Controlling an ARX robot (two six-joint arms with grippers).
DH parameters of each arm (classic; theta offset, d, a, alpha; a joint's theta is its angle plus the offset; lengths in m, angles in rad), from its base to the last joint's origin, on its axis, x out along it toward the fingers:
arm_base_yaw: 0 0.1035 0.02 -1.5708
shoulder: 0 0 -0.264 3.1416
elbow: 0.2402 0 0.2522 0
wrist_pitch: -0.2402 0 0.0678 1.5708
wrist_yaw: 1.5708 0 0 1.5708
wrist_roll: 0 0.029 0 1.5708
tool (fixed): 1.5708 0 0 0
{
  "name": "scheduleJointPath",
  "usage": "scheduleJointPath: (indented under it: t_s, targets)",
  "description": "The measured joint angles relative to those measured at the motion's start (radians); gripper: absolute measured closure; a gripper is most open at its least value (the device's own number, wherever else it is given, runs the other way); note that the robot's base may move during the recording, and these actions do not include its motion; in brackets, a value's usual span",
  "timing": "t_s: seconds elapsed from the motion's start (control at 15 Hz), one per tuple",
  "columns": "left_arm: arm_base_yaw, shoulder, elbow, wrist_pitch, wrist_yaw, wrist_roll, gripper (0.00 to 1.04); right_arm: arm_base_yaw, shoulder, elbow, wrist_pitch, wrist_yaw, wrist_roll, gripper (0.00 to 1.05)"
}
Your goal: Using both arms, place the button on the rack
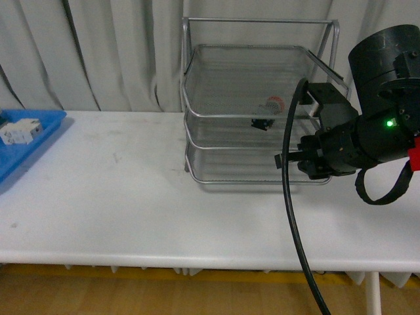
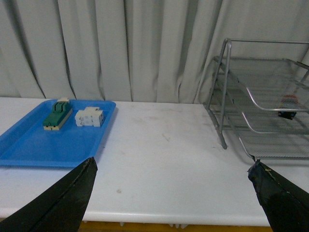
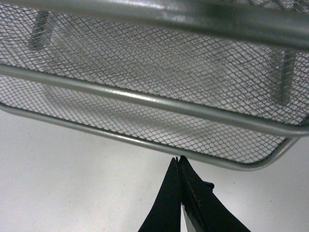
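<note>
The silver wire-mesh rack (image 1: 197,98) stands at the back middle of the white table. Inside it lies the button (image 1: 266,111), red cap over a dark body, seen through the mesh; I cannot tell which upper tier it rests on. It also shows in the left wrist view as the button (image 2: 288,107) in the rack (image 2: 224,96). My right gripper (image 1: 282,159) is shut and empty, just in front of the bottom tier's right front corner. In the right wrist view its gripper (image 3: 178,159) points at the rack's lower rim (image 3: 145,101). My left gripper (image 2: 174,162) is open above the table with nothing between its fingers.
A flat blue tray (image 2: 29,145) lies at the far left, holding a green-topped block (image 2: 57,116) and a white block (image 2: 89,117). It also shows as the blue tray (image 1: 33,141) in the front view. A black cable (image 1: 292,216) hangs from the right arm. Curtains hang behind.
</note>
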Motion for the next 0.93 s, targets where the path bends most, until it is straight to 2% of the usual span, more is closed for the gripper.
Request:
scheduleJointPath:
  t_s: [0.4, 0.47, 0.53, 0.6, 0.67, 0.73, 0.87, 0.93]
  targets:
    - [0.0, 0.0, 0.0, 0.0, 0.0, 0.0, 0.07, 0.047, -0.34, -0.299, 0.12, -0.038, 0.065, 1.03]
    - [0.0, 0.0, 0.0, 0.0, 0.0, 0.0, 0.07, 0.068, -0.405, -0.381, 0.266, 0.011, 0.064, 1.03]
    - [0.0, 0.0, 0.0, 0.001, 0.001, 0.0, 0.07, 0.082, -0.472, -0.533, 0.579, 0.187, 0.04, 1.03]
    - [0.0, 0.0, 0.0, 0.0, -0.003, 0.0, 0.07, 0.064, -0.552, -0.679, 0.749, 0.291, 0.032, 1.03]
    - [0.002, 0.0, 0.0, -0.001, -0.003, 0.0, 0.07, 0.021, -0.661, -0.802, 0.848, 0.309, 0.026, 1.03]
    - [0.002, 0.0, 0.0, 0.0, 0.0, 0.0, 0.07, -0.032, -0.809, -0.894, 0.85, 0.286, 0.023, 1.03]
    - [0.002, 0.0, 0.0, 0.0, 0.0, 0.0, 0.07, -0.148, -1.041, -1.047, 0.751, 0.144, 0.021, 1.03]
    - [0.002, 0.0, 0.0, 0.0, -0.002, 0.0, 0.07, -0.199, -1.133, -1.107, 0.708, 0.119, 0.021, 1.03]
